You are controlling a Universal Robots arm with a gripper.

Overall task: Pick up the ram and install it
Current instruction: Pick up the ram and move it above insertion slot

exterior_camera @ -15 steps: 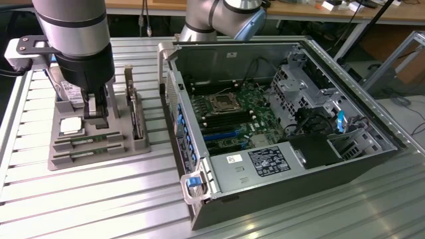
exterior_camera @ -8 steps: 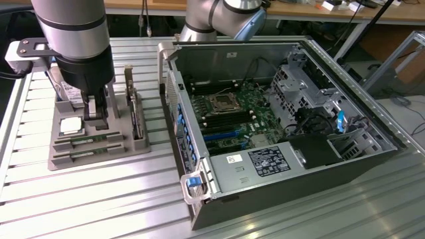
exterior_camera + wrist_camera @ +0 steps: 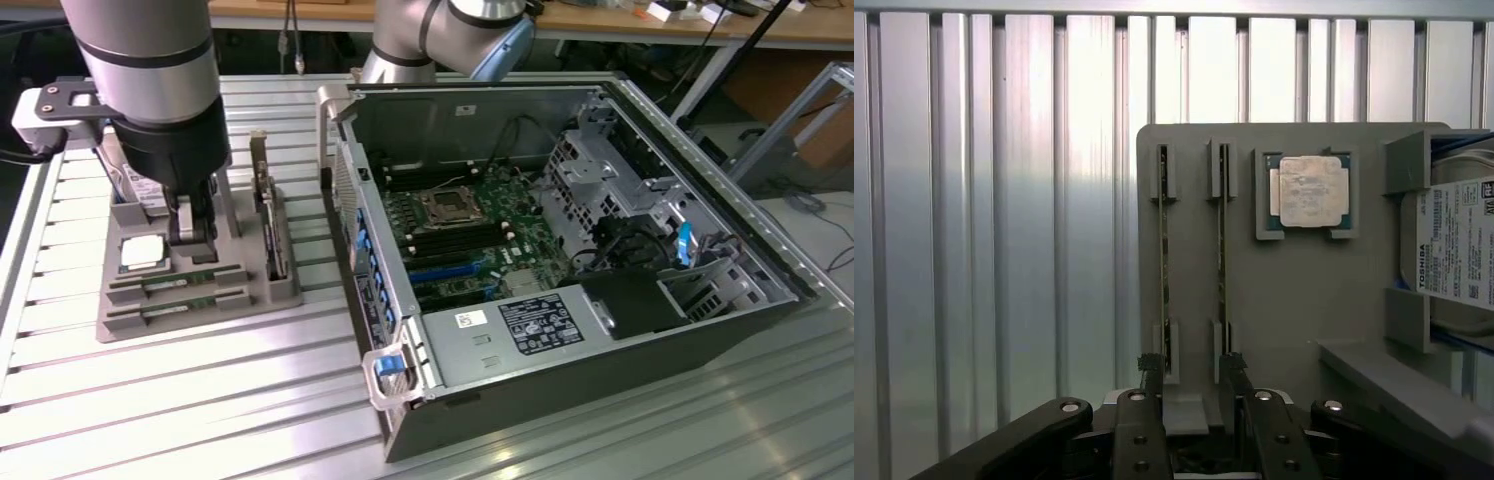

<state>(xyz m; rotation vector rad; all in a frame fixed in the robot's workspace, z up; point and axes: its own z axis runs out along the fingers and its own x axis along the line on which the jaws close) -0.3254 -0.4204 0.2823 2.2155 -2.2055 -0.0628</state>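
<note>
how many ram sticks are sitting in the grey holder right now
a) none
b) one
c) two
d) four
c: one ram stick and a second ram stick stand on edge in neighbouring slots of the grey holder, next to the processor chip, with the open gripper at their ends and holding nothing.
</note>
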